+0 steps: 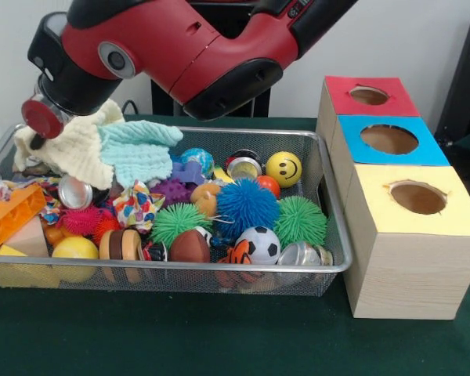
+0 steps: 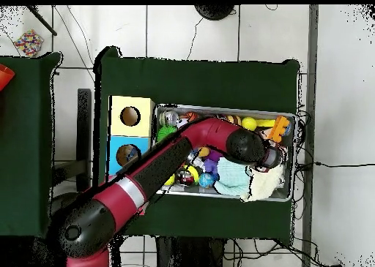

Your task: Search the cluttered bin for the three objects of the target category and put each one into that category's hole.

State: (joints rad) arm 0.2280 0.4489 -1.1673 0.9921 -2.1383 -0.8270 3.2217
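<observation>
Arm end (image 1: 70, 86) hung over far corner of wire bin (image 1: 329, 235); claw partly hidden, ordered shut, whether it holds anything impossible to tell. Cream cloth (image 1: 66, 153) and mint cloth (image 1: 137, 153) bunched right beneath it, touching. Red (image 1: 368, 95), blue (image 1: 389, 139), yellow (image 1: 417, 197) holes well apart, beside bin.

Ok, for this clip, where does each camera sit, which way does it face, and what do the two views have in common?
Front view: sits across the table facing the robot, looking at the wire bin of toys and the wooden box with three holes; the red arm comes in from the top.
Overhead view: sits above the table looking straight down; the arm reaches from the bottom over the bin.
Shared: bin, box, arm, the pale cloths at one end of the bin. The gripper itself is partly hidden in both.
</observation>
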